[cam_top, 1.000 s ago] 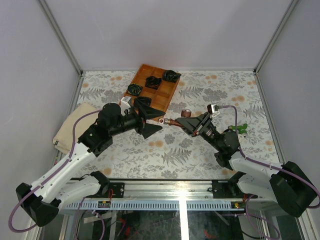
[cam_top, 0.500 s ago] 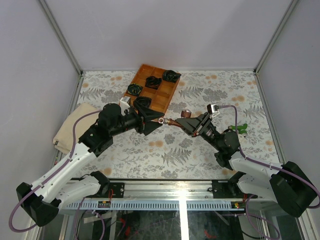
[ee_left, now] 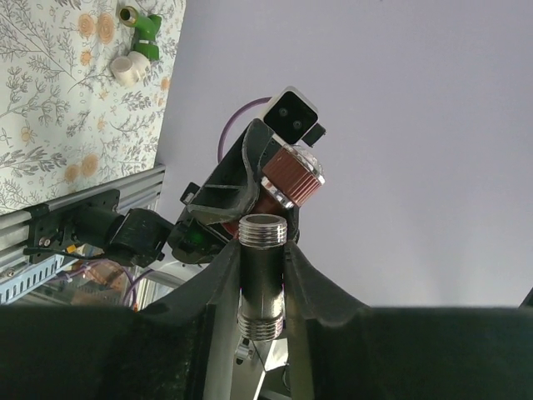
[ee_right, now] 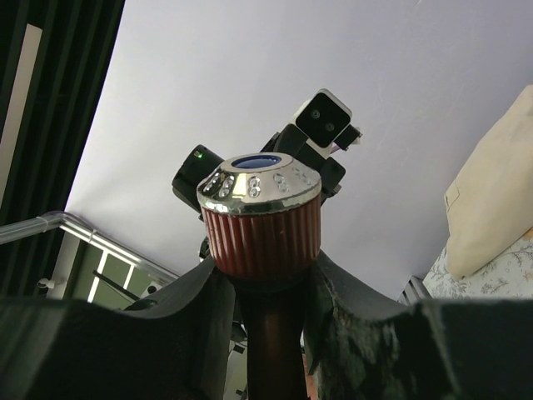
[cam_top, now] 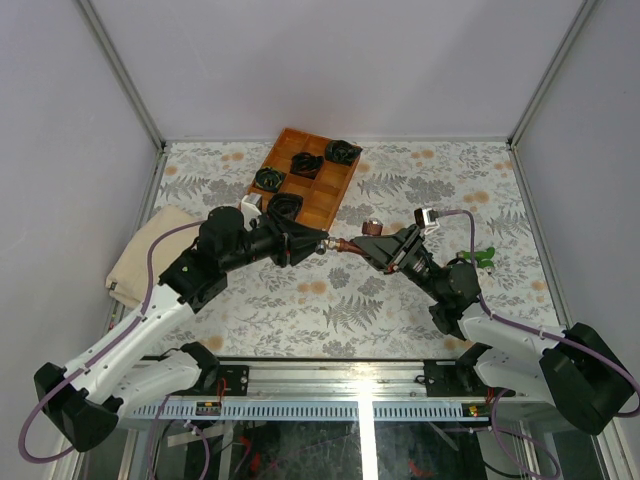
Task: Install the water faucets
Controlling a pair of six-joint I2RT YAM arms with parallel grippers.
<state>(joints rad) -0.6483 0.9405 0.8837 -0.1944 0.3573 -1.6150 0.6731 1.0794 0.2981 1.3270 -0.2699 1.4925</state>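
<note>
The dark red-brown water faucet [cam_top: 355, 245] hangs level above the table between both arms. My right gripper [cam_top: 385, 250] is shut on its stem [ee_right: 275, 333], just below the ribbed red knob with a silvery cap [ee_right: 265, 221]. My left gripper [cam_top: 318, 243] is shut on the faucet's silvery threaded end [ee_left: 262, 275], which stands upright between the two black fingers [ee_left: 218, 283]. In the left wrist view the red knob [ee_left: 293, 177] shows beyond the threaded end. The green water faucet [cam_top: 480, 257] lies on the table at the right, also seen as the green faucet [ee_left: 146, 29].
A wooden compartment tray [cam_top: 345, 190] at the back holds several black-and-green coiled bundles [cam_top: 306, 163]. A cream folded cloth [cam_top: 145, 255] lies at the left. A small white piece [ee_left: 129, 69] rests beside the green faucet. White walls close in the table on three sides.
The left gripper's jaws were wide open around the silvery end; they have closed onto it. The right arm and the faucet have stayed still.
</note>
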